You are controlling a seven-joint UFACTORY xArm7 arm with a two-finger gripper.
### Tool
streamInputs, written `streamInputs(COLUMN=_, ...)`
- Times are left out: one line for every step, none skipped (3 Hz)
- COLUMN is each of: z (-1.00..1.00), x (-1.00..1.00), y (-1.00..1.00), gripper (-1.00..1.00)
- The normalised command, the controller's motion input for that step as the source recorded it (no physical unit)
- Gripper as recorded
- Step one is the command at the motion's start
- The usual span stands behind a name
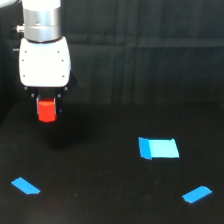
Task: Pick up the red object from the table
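Black table [110, 190] with blue tape pieces [158, 148]

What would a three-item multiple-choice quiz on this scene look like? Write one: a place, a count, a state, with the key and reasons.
1. Where is the red object?
A. on the light-blue rectangle
B. under the gripper, at the exterior view's upper left
C. beside the lower-right tape strip

2. How many blue tape pieces show on the table?
A. one
B. three
C. six

3. What is the red object's state?
A. lying free on the table, far from the arm
B. held in the gripper, seemingly lifted
C. tucked under a tape strip

Key: B, it sits right below the white gripper body. B, there are the rectangle, a left strip and a right strip. B, it sits between the fingers, apparently with dark table visible beneath it.
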Motion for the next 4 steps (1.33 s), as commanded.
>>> streamInputs(z=0.07, x=-0.26, y=0.36, gripper=-0.98)
streamInputs(z=0.12, x=-0.1, y=0.22, gripper=-0.99)
streamInputs(z=0.12, x=-0.12, y=0.21, gripper=-1.0)
streamInputs(z=0.01, x=-0.16, y=0.22, gripper=-1.0)
